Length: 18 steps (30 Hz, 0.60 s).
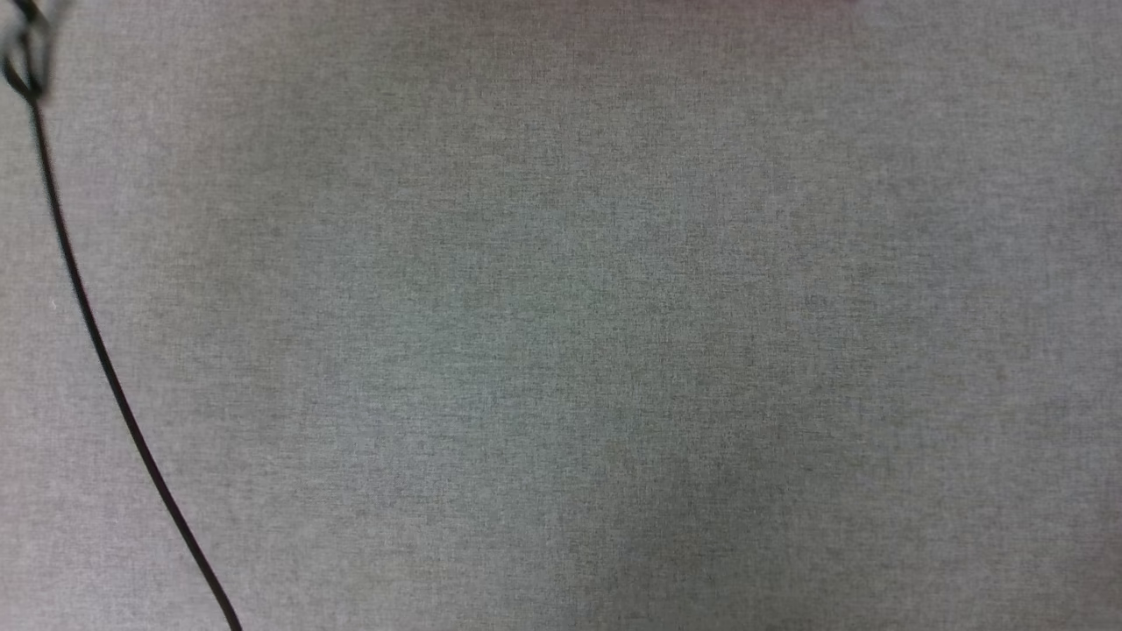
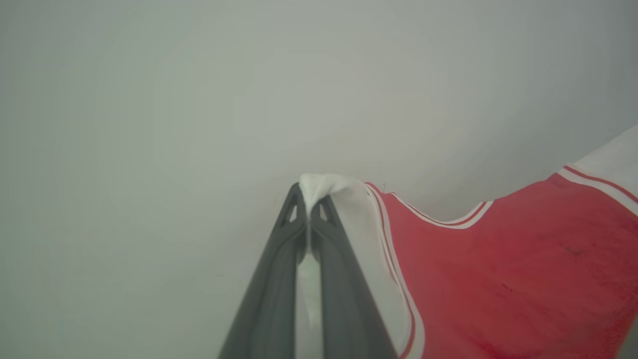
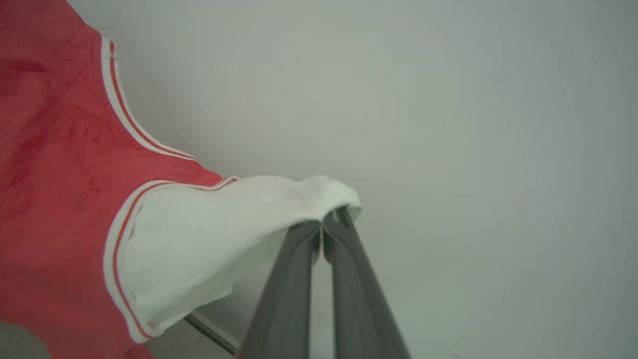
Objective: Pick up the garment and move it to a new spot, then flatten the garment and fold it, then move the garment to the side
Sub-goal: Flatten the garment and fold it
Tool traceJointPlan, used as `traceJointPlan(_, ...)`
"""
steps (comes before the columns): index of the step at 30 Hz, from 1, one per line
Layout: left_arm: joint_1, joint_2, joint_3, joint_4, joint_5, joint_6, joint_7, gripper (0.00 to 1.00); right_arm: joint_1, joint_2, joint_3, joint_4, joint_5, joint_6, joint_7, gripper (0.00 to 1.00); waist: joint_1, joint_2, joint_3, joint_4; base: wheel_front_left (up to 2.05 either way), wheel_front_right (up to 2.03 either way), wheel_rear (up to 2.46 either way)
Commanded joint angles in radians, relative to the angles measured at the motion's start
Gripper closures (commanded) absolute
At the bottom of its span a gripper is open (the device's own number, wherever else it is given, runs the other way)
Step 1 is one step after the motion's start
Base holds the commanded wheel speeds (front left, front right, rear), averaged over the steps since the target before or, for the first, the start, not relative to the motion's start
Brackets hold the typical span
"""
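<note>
Head view: a black cable [image 1: 88,315] trails down the left of the grey cloth [image 1: 561,315]. Left wrist view: the left gripper [image 2: 309,207], fingers pressed together, pinches a white sleeve of the garment [image 2: 498,279], whose red body stretches away rightward. Right wrist view: the right gripper [image 3: 331,219] is clamped on the other white sleeve, and the red body spreads leftward.

Red garment [image 2: 498,279] cut off by edges, its white sleeve end visible at left gripper's fingertips; cable [image 1: 88,315] top blurred.
</note>
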Motion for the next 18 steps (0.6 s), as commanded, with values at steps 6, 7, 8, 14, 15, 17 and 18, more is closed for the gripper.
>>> traceJointPlan(6, 0.229, -0.008, -0.021, 0.023, -0.058, -0.011, -0.093, 1.00, 0.188, 0.013, 0.090, 0.052, 0.086, -0.001, -0.112, 1.00, -0.0001, 0.0000, -0.023, -0.005, 0.00, 0.00, 0.00)
traceJointPlan(7, 0.272, -0.008, -0.022, 0.024, -0.072, -0.012, -0.107, 1.00, 0.224, 0.010, 0.103, 0.056, 0.101, -0.001, -0.130, 1.00, -0.0001, 0.0000, -0.032, -0.005, 0.00, 0.00, 0.00)
traceJointPlan(8, 0.316, -0.005, -0.024, 0.022, -0.084, -0.012, -0.118, 1.00, 0.257, 0.009, 0.117, 0.057, 0.115, -0.001, -0.146, 1.00, -0.0001, 0.0000, -0.041, -0.008, 0.00, 0.00, 0.00)
traceJointPlan(14, 0.596, 0.009, -0.049, -0.019, -0.116, -0.010, -0.167, 1.00, 0.484, -0.034, 0.207, 0.018, 0.188, -0.001, -0.233, 1.00, -0.0001, 0.0000, -0.119, -0.016, 0.00, 0.00, 0.00)
traceJointPlan(15, 0.641, 0.013, -0.048, -0.033, -0.122, -0.001, -0.175, 1.00, 0.523, -0.040, 0.221, 0.005, 0.196, -0.001, -0.246, 1.00, -0.0001, 0.0000, -0.137, -0.017, 0.00, 0.00, 0.00)
traceJointPlan(17, 0.749, 0.021, -0.053, -0.068, -0.133, 0.008, -0.181, 1.00, 0.600, -0.054, 0.242, -0.021, 0.215, -0.001, -0.266, 1.00, -0.0001, 0.0000, -0.171, -0.021, 0.00, 0.00, 0.00)
traceJointPlan(18, 0.795, 0.029, -0.055, -0.089, -0.133, 0.017, -0.185, 1.00, 0.636, -0.063, 0.247, -0.030, 0.222, -0.001, -0.277, 1.00, -0.0001, 0.0000, -0.188, -0.023, 0.00, 0.00, 0.00)
